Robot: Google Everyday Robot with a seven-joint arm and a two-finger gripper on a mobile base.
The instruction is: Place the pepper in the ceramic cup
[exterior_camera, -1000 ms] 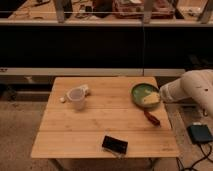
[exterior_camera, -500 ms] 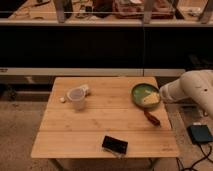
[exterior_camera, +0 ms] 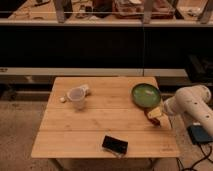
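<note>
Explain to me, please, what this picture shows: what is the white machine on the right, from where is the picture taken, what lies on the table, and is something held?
The white machine is a robot arm. It ends in a gripper, a hand with two fingers. There is one picture, from a camera looking down at the wooden table from its front side; where it is mounted is not known. On the table are a pale cup with two small white lumps near it, a round green dish, a flat black object near the front edge, and a small dark red pepper just in front of the dish. The gripper is low at the pepper, near the table's right edge. It is open and holds nothing.
</note>
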